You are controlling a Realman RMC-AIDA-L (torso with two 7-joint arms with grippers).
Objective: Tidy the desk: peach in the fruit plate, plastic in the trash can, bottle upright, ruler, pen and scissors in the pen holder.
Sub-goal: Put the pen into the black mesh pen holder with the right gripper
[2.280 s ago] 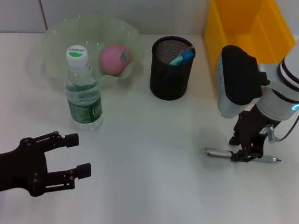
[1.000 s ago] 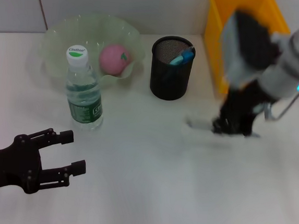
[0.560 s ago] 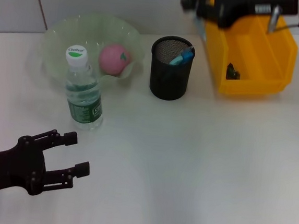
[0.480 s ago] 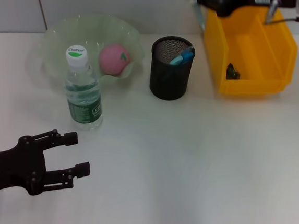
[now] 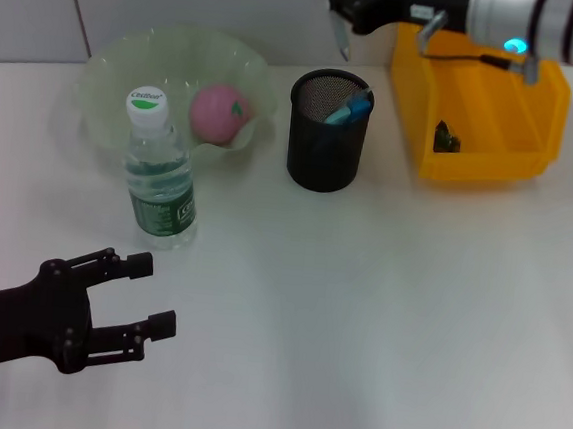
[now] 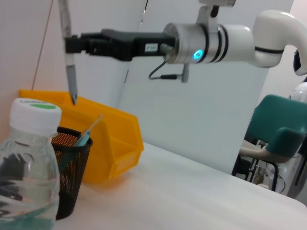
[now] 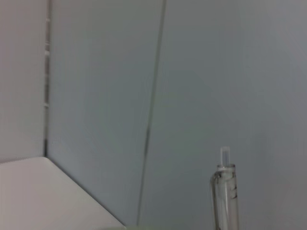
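- The right gripper (image 5: 337, 0) is clamped on the pen (image 5: 338, 36), holding it upright, tip down, above the pen holder (image 5: 328, 133)
- The left gripper (image 5: 139, 297), fingers spread apart and empty, hovers low over the table (image 5: 377, 323) in front of the upright bottle (image 5: 160, 173)
- The peach (image 5: 221, 111) lies in the fruit plate (image 5: 114, 64)

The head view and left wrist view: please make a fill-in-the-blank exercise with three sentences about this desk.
1. The right gripper holds the pen above the black mesh ____.
2. The peach lies in the fruit ____.
3. The bottle stands ____ on the table.

Missing words: pen holder; plate; upright
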